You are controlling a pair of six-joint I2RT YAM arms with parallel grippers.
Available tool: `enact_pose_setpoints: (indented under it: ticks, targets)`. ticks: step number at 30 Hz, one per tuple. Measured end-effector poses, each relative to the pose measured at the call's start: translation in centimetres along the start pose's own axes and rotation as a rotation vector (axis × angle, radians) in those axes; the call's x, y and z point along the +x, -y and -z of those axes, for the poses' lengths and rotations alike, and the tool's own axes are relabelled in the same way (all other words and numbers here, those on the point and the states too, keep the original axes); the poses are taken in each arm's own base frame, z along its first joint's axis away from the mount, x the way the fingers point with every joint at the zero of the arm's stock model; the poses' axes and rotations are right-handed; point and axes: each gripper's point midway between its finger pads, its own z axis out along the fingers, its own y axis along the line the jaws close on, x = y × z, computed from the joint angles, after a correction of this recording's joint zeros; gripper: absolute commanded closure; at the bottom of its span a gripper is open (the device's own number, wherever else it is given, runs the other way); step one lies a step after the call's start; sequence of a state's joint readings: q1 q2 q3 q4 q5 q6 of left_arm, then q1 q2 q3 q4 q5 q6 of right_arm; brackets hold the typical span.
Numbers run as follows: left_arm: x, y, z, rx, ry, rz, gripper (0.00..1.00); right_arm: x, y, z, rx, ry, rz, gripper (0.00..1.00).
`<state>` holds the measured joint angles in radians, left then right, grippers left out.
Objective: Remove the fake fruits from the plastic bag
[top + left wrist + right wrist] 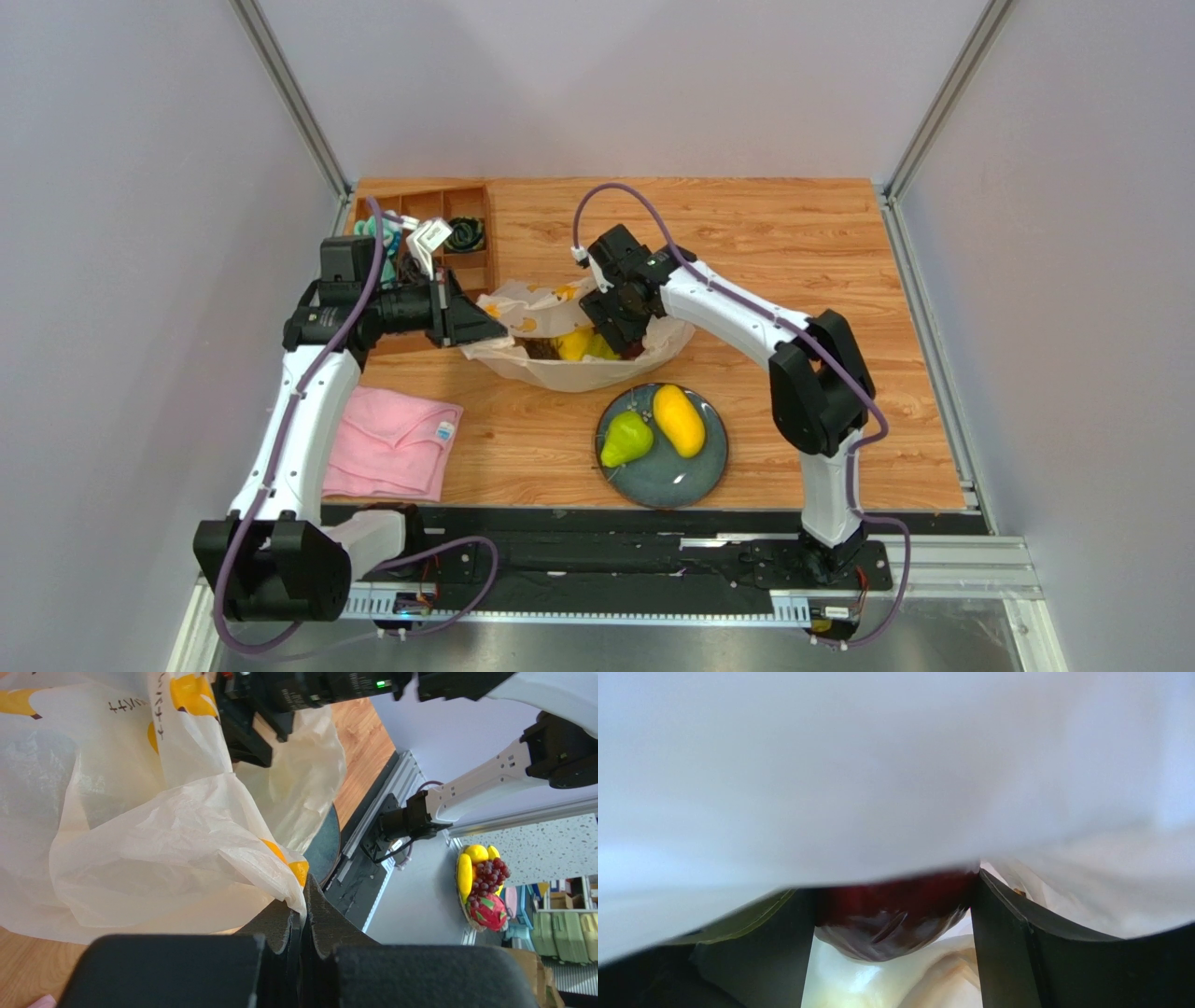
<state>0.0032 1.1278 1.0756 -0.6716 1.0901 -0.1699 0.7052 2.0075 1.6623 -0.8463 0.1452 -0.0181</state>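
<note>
Right gripper [894,884] is deep inside the bag [561,375], its fingers set fairly wide and closed against the two sides of a dark red apple [892,917], which fills the gap between them; white bag film covers the upper part of that wrist view. Left gripper [304,913] is pinched tight on a fold of the bag's left rim, holding it up. The bag sits at the middle of the table [786,238], mouth open upward, with yellow fruit [575,342] showing inside. Just beside it, toward the near edge, a grey plate [659,483] carries a pear [626,438] and a mango [679,419] side by side. A pink cloth [390,443] lies near the near left corner, and a wooden tray [421,203] stands in the far left corner.
</note>
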Motion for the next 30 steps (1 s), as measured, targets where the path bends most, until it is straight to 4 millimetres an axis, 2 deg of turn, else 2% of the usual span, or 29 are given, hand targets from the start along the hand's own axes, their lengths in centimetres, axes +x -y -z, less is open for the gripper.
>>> enact_pose_setpoints:
  ticks: [3, 11, 14, 17, 19, 22, 27, 30]
  targets:
    - [-0.2, -0.3, -0.2, 0.000, 0.002, 0.008, 1.00, -1.2, -1.2, 2.9, -0.082, 0.065, 0.016, 0.91]
    - [-1.0, -1.1, -0.9, 0.005, 0.009, 0.048, 1.00, -4.4, -4.3, 12.5, -0.324, 0.316, 0.059, 0.91]
    - [-1.1, -1.3, -1.4, 0.014, 0.002, 0.063, 1.00, -5.2, -5.5, 16.1, -0.398, 0.415, 0.102, 0.90]
    - [-1.2, -1.6, -1.9, 0.018, -0.003, 0.082, 1.00, -5.0, -7.4, 19.4, -0.468, 0.492, 0.198, 0.89]
    - [-1.3, -2.0, -2.2, 0.016, -0.006, 0.092, 1.00, -3.7, -8.8, 21.1, -0.503, 0.529, 0.296, 0.88]
    - [-1.9, -2.5, -2.5, 0.004, -0.004, 0.100, 1.00, -0.3, -10.1, 22.2, -0.534, 0.558, 0.464, 0.88]
    - [-3.0, -2.8, -2.9, -0.005, 0.005, 0.095, 1.00, 7.4, -11.0, 20.4, -0.549, 0.496, 0.768, 0.87]
    - [-3.3, -2.9, -2.9, -0.011, 0.013, 0.088, 1.00, 12.9, -12.6, 18.7, -0.594, 0.430, 0.968, 0.83]
